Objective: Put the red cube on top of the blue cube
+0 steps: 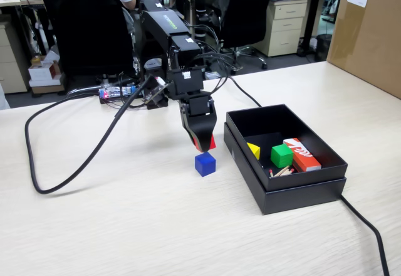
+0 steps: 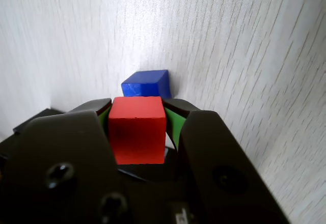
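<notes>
gripper (image 2: 137, 113) clamping red cube (image 2: 137, 129), above blue cube (image 2: 146, 84)

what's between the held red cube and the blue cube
Nothing: in the fixed view the red cube, clamped in the gripper, hangs above the blue cube with only bare air between.

Open tabletop (image 1: 125, 226) surrounds the blue cube (image 1: 205, 164) on its left and near sides. The black box (image 1: 285, 191) stands as a wall just right of it. The gripper (image 1: 202, 145), clamping the red cube (image 1: 212, 142), occupies the space above.
</notes>
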